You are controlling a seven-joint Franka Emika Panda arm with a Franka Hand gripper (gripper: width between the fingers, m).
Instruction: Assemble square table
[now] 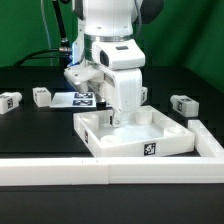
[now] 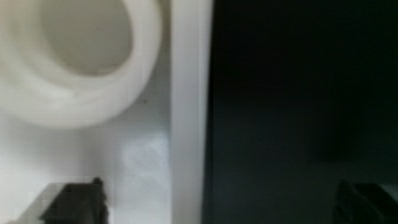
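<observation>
Black matte table carries the whole layout. The long white L-shaped barrier wall runs along the near edge and turns back at the exterior view's right. It is judged to serve as a stop, because the white plastic square slab with raised rim sits in its inner corner, against or just beside both runs, where it cannot slide under pressure.

The white jointed robot arm stands upright over the slab and reaches down inside it, on the side toward the exterior view's left. The slab lies flat with its hollow side up and a black-and-white square tag on its near face. Its surface reads as smooth, moulded and faintly glossy. The wrist view shows a round recessed hole in it, judged to be a socket for a leg.

The thin flat marker board lies behind the slab. Three short white tagged block legs lie loose, well apart from the slab: two at the exterior view's left and one at its right. A fourth is partly hidden behind the arm.

The dark fingers stand wide apart with nothing clamped. A pale upright edge of the slab and dark ground lie between them. The wrist view is blurred, so contact cannot be confirmed.
</observation>
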